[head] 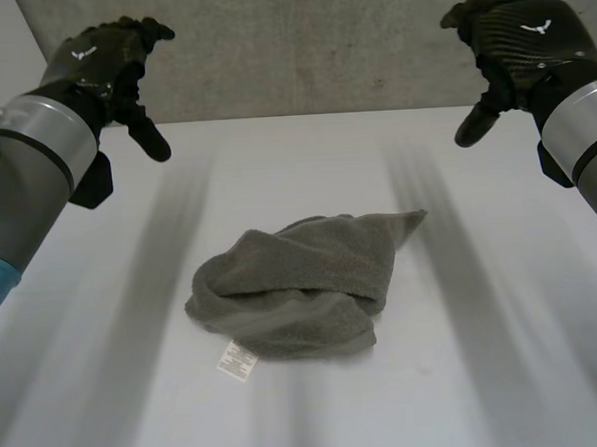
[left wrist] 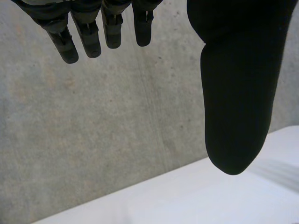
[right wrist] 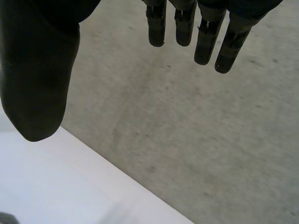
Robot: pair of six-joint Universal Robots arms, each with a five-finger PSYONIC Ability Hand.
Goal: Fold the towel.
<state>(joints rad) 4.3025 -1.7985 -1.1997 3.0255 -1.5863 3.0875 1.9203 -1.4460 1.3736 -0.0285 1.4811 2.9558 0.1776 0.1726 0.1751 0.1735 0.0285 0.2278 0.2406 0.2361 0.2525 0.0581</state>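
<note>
A grey towel (head: 302,283) lies crumpled in a loose heap on the middle of the white table (head: 507,373), a white label (head: 237,362) sticking out at its near edge. My left hand (head: 105,63) hovers high above the table's far left, open, its straight fingers (left wrist: 88,32) and thumb (left wrist: 236,102) holding nothing. My right hand (head: 514,37) hangs at the far right, likewise open, with its fingers (right wrist: 205,39) and thumb (right wrist: 37,79) spread and empty. Both hands are well away from the towel.
A grey concrete wall (head: 319,42) rises just behind the table's far edge. Bare table surface surrounds the towel on all sides.
</note>
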